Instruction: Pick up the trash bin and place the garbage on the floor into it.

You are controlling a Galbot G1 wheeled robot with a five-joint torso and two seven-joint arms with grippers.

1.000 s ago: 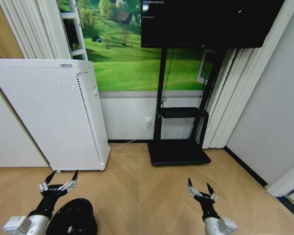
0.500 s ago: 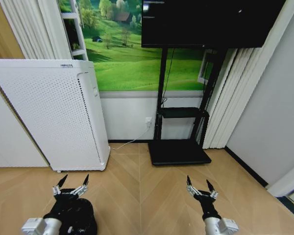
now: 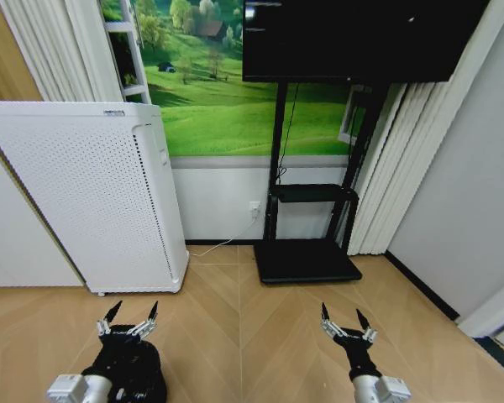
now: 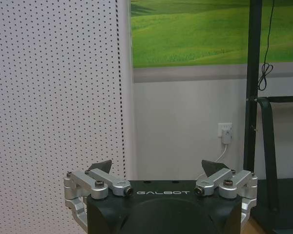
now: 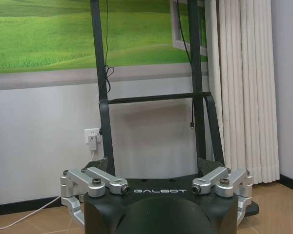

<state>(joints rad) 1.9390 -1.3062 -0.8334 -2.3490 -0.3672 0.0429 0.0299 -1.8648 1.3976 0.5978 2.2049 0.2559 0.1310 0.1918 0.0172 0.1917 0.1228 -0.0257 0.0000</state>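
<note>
left gripper shifted right, over trash bin

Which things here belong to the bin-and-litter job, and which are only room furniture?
Job:
trash bin, under the open left pincer
floor
open right pincer, held over the floor

Just there:
white perforated appliance
TV stand
wall socket
curtains
</note>
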